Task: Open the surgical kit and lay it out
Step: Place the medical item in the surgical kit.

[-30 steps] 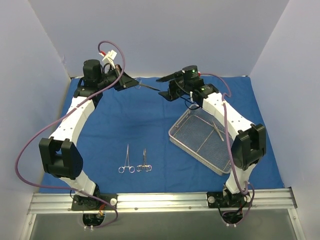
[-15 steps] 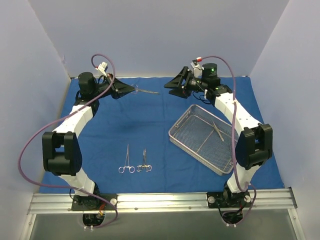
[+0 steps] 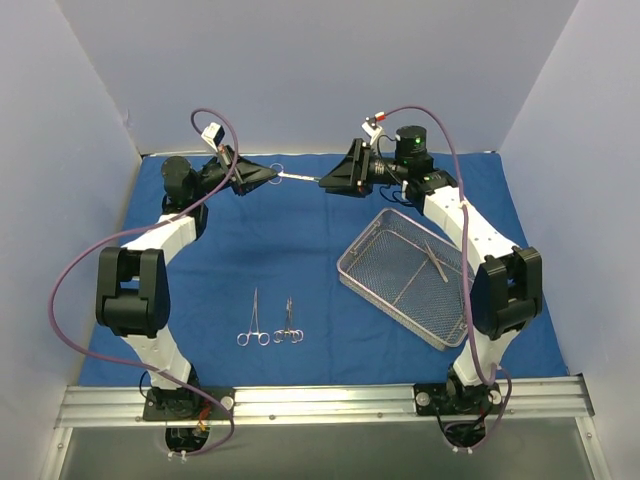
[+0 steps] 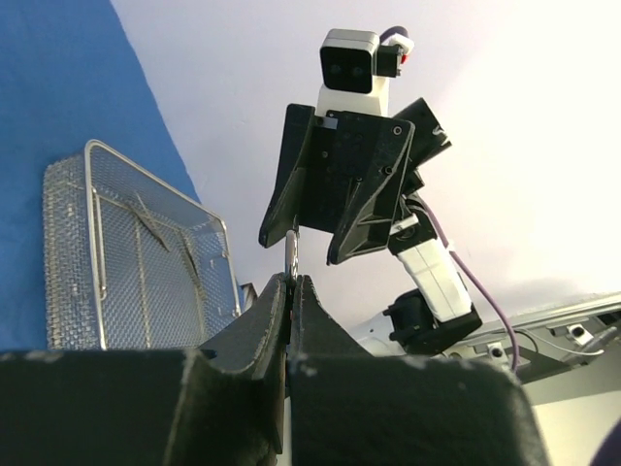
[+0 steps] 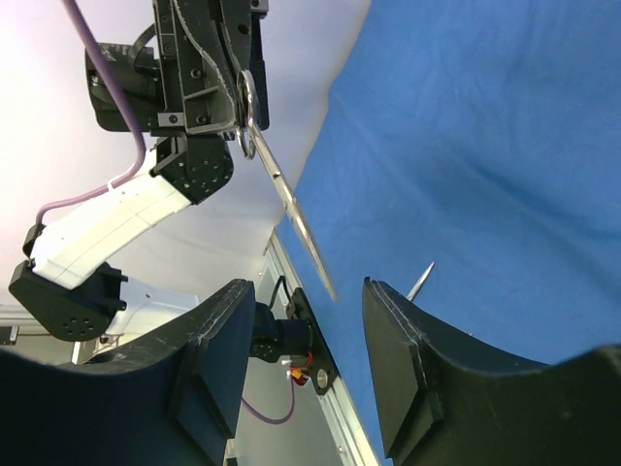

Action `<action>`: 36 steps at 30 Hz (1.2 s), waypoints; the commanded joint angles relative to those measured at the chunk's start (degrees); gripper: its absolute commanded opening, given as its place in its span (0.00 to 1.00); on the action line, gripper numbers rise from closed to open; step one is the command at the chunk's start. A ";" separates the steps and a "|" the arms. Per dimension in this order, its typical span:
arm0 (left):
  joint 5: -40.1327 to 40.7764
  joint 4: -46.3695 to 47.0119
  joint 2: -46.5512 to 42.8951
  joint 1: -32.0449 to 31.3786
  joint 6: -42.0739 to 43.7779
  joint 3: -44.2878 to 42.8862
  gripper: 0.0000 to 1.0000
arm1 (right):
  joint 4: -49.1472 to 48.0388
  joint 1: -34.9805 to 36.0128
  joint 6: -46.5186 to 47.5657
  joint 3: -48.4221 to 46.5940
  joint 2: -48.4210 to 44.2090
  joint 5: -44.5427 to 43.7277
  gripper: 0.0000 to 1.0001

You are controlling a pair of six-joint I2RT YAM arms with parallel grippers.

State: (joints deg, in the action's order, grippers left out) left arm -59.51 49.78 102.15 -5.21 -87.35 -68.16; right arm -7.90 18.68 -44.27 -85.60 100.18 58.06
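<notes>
Both arms had swung inward to meet above the back of the royal-blue cloth (image 3: 300, 250), which lay spread flat as our working field. At right sat the mesh tray (image 3: 365, 240), loose instruments (image 3: 435, 262) inside. Our left gripper (image 3: 268, 174) clenched the held forceps (image 3: 298, 178) by its rings, offering the tip to our right gripper (image 3: 326, 183), fingers parted, apparently for a handover. Near centre, the laid-out pair (image 3: 289, 325) waited side by side.

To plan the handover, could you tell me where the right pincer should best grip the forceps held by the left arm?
Probably the bare straight shank near the tip. The left pincer clamps the ring end, so the forceps juts toward the open right pincer; come from the tip side, fingers straddling it.
</notes>
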 commanded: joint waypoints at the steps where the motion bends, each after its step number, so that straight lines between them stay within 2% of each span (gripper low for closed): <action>1: -1.23 8.58 0.68 -0.50 -3.88 0.13 0.02 | -5.36 -0.48 0.50 -0.18 0.36 2.67 0.48; 6: -1.67 10.25 1.38 -0.68 -5.28 0.57 0.02 | -8.44 -0.75 -1.95 -0.62 1.68 3.02 0.45; 19: -1.05 13.32 3.41 -0.76 -8.45 -0.04 0.02 | -19.16 -1.10 -9.42 2.19 2.65 4.69 0.26; 28: -0.88 14.73 4.46 -0.76 -9.59 -0.66 0.02 | -18.99 -1.10 -9.34 2.46 2.91 5.57 0.24; 31: -0.79 14.91 4.55 -0.76 -9.85 -0.83 0.02 | -18.47 -1.01 -9.34 2.20 3.18 5.74 0.15; 35: -0.79 15.52 4.99 -0.76 -10.47 -0.92 0.02 | -18.03 -0.92 -8.99 2.19 3.53 5.66 0.10; 36: -0.79 15.87 5.08 -0.76 -10.65 -0.92 0.02 | -17.77 -0.92 -9.16 2.11 3.62 5.66 0.00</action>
State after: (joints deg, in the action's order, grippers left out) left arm -60.47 60.93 106.74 -5.69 -97.47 -66.98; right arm -23.24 17.91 -53.45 -83.00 103.31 61.56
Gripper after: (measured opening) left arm 0.043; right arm 0.068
